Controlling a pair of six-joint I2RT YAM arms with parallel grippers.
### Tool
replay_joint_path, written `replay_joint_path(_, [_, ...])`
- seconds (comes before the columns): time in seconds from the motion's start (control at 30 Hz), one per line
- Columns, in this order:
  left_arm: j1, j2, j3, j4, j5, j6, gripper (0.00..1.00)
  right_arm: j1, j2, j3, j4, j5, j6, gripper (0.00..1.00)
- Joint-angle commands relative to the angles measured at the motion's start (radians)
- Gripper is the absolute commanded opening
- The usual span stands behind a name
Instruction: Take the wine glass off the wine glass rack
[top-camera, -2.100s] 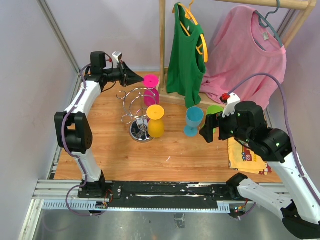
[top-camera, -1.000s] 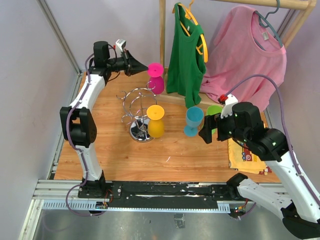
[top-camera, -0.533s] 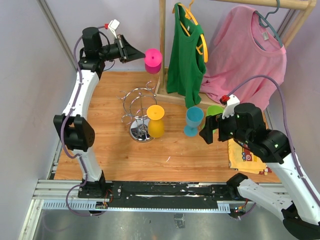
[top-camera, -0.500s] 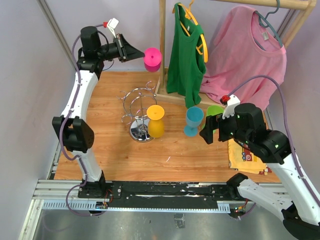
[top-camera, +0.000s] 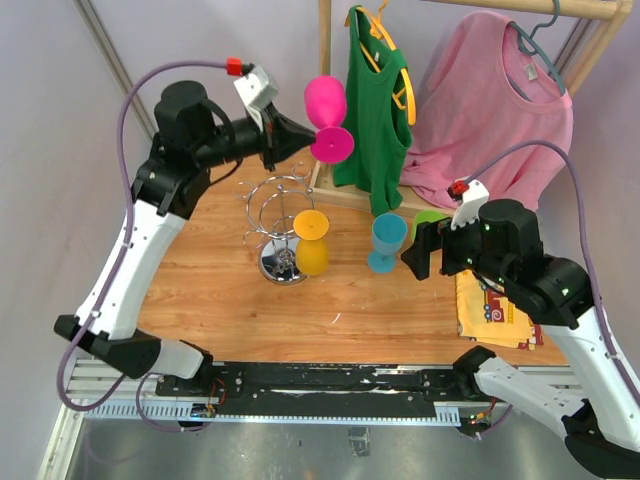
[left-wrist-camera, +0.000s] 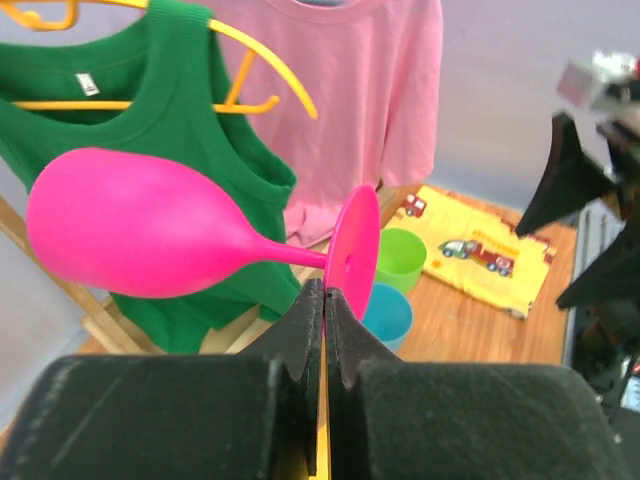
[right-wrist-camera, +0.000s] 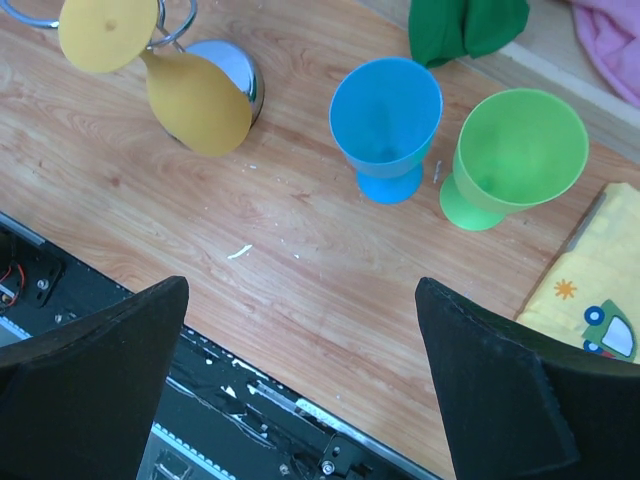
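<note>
My left gripper is shut on the round foot of a pink wine glass and holds it high in the air, above and behind the silver wire wine glass rack. In the left wrist view the glass lies sideways, bowl to the left, with its foot pinched between the fingertips. A yellow wine glass still hangs upside down on the rack, and also shows in the right wrist view. My right gripper is open and empty, hovering over the table.
A blue cup and a green cup stand right of the rack. A yellow printed cloth lies at the right edge. A wooden clothes rack at the back carries a green top and a pink shirt.
The left arm has lifted the pink glass off the rack, carried it up and back, then swung it right toward the green top. The right arm has barely moved.
</note>
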Motion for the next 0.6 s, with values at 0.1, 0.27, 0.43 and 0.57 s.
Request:
replay_joint_path(0.1, [-0.234, -0.14, -0.148, -0.051, -0.357, 0.375, 0.0, 0.005, -0.031, 0.128, -0.053, 0.106, -0.033, 0.98])
replay_joint_path(0.27, [-0.42, -0.201, -0.275, -0.051, -0.55, 0.528, 0.0, 0.005, -0.059, 0.205, -0.113, 0.178, -0.047, 0.98])
replay_joint_path(0.43, [-0.637, -0.237, -0.423, -0.043, -0.77, 0.694, 0.0, 0.006, -0.032, 0.289, -0.167, 0.203, -0.069, 0.98])
replay_joint_path(0.57, [-0.741, -0.238, -0.5, -0.017, -0.872, 0.75, 0.0, 0.005, -0.016, 0.318, -0.183, 0.197, -0.078, 0.98])
